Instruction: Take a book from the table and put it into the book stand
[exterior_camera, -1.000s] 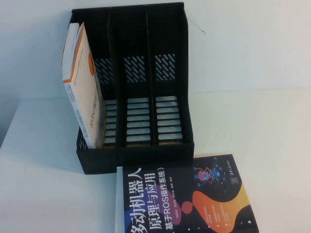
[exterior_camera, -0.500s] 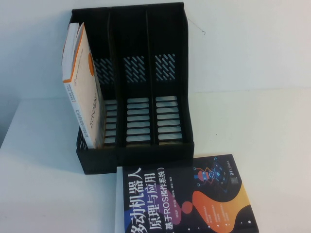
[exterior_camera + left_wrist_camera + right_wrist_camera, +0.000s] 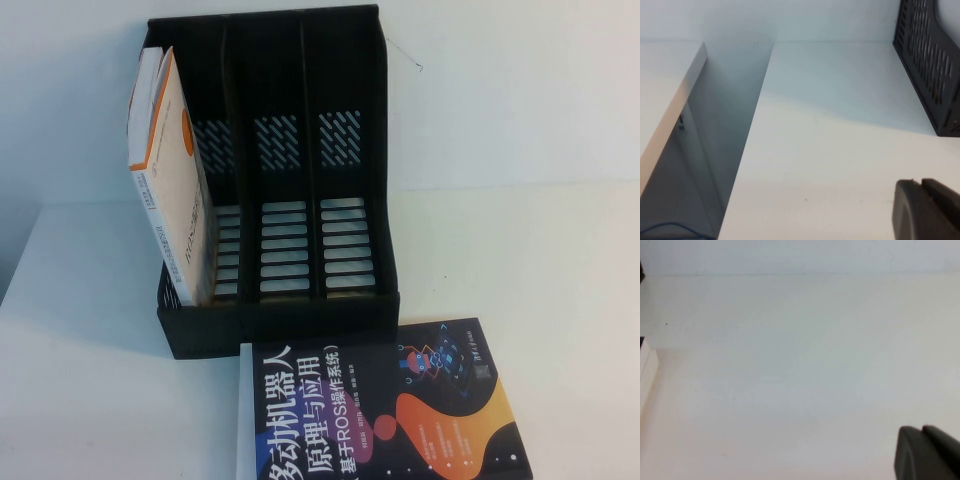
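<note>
The book (image 3: pixel 400 410), dark navy with a white Chinese title and orange and purple blobs, lies flat on the white table (image 3: pixel 560 260) at the front, just before the book stand. The black three-slot book stand (image 3: pixel 290 312) stands upright behind it, and its middle and right slots are empty. Neither gripper shows in the high view. My left gripper (image 3: pixel 921 182) is shut and empty, low over bare table, with the stand's vented side wall (image 3: pixel 930 65) ahead of it. My right gripper (image 3: pixel 922 429) is shut and empty over bare white table (image 3: pixel 800 365).
A white-and-orange book (image 3: pixel 175 190) leans in the stand's left slot. In the left wrist view the table's edge (image 3: pixel 747 150) drops into a dark gap, with a second white surface (image 3: pixel 665 75) beyond it. A thin wire hook (image 3: pixel 410 60) hangs by the stand's top right corner.
</note>
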Available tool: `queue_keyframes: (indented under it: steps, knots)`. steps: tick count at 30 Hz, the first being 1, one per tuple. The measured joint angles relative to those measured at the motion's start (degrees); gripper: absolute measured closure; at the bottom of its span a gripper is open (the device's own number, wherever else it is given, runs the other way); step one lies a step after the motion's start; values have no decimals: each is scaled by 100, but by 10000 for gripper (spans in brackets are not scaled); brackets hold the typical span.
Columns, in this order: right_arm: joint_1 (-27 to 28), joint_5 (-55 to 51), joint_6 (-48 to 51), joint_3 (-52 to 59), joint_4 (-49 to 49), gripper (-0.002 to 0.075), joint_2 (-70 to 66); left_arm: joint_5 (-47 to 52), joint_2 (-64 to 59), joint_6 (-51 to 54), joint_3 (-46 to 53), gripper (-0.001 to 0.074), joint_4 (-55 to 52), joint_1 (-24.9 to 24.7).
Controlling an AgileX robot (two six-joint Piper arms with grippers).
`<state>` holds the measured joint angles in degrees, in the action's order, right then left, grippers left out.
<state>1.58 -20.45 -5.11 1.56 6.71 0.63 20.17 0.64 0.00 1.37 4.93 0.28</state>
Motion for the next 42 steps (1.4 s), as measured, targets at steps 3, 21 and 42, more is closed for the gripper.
queue_keyframes:
  steps: [3, 21, 42]
  knots:
    - [0, 0, 0, 0, 0, 728, 0, 0, 0, 0, 0, 738, 0, 0]
    - [0, 4488, 0, 0, -10, 728, 0, -3970, 0, 0, 3, 738, -10, 0]
    - [0, 5572, -212, 0, -619, 728, 0, -6198, 0, 52, 3, 738, 362, 0]
